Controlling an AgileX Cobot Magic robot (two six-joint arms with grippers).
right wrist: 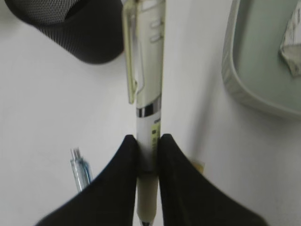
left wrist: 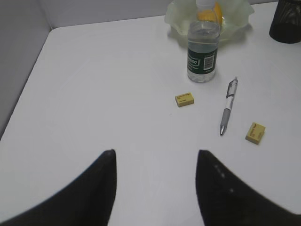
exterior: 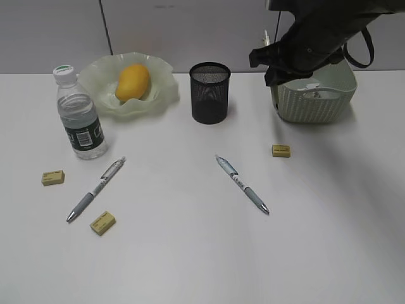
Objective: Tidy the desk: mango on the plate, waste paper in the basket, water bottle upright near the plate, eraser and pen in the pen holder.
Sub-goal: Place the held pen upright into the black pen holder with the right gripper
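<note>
right pincer (right wrist: pixel 148 150) clamped on white pen (right wrist: pixel 149 84) between pen holder (exterior: pixel 209 92) and basket (exterior: pixel 316 95), left pincer (left wrist: pixel 155 160) wide above desk (left wrist: pixel 117 94)

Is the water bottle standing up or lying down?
Standing up. The water bottle rests on its base on the desk, white cap on top, beside the plate.

Desk layout as I see it from the exterior camera.
Mango (exterior: pixel 133 82) sits in the plate (exterior: pixel 161 95) at back left; bottle (exterior: pixel 79 117) stands just left-front of the plate, holder (exterior: pixel 209 92) right of it, basket (exterior: pixel 316 101) far right with paper (right wrist: pixel 291 44) inside. In front lie two pens (exterior: pixel 96 189) (exterior: pixel 242 184) and three erasers (exterior: pixel 53 177) (exterior: pixel 102 222) (exterior: pixel 281 150); I hold a third pen (right wrist: pixel 149 103) between holder and basket.
</note>
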